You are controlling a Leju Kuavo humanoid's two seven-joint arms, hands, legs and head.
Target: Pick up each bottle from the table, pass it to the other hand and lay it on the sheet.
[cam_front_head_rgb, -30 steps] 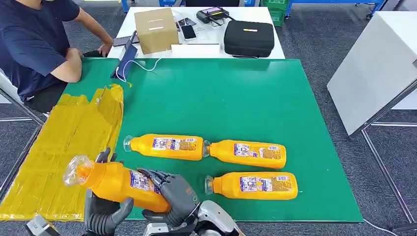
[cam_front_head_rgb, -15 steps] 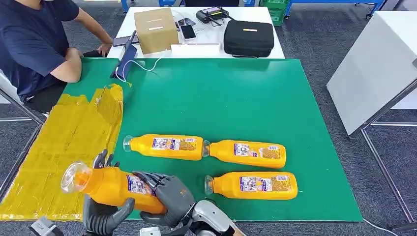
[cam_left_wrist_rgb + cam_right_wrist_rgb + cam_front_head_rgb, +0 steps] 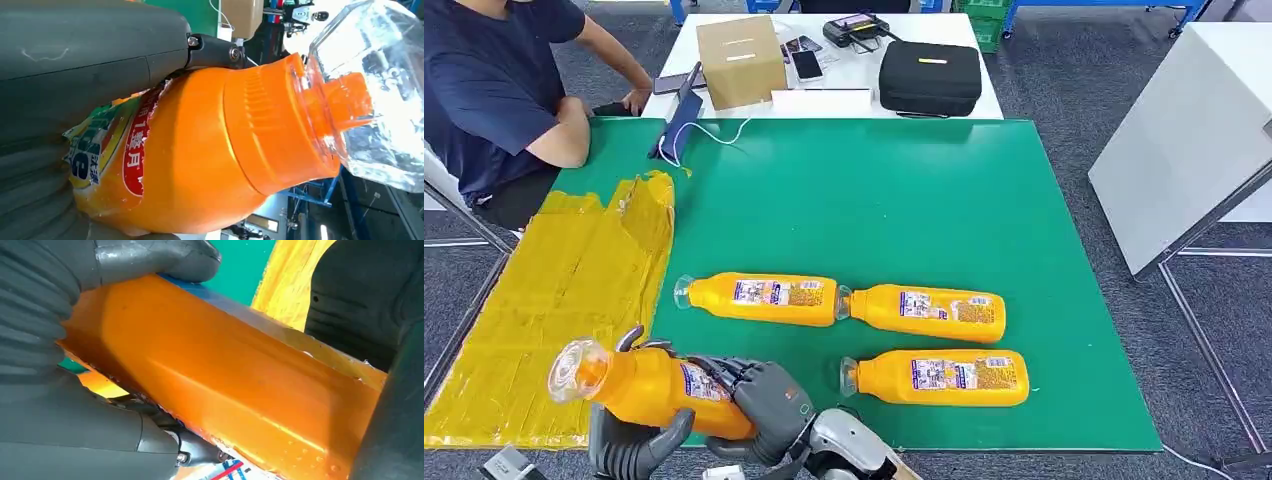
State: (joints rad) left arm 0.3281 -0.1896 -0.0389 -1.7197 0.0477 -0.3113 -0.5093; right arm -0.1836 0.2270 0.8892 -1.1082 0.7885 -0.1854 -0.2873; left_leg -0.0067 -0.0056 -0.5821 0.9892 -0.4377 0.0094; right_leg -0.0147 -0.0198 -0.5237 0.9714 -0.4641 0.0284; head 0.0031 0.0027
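Both hands sit at the near left edge. The left hand [image 3: 629,445] and the right hand [image 3: 759,405] both grip the same bottle [image 3: 649,388].

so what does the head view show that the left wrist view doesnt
Head view alone: three more bottles lying on the green mat, the yellow sheet, a seated person, and the right hand gripping the held bottle. Left wrist view alone: the clear cap over an orange spout, seen close. Both share: the held bottle and the left hand on it.
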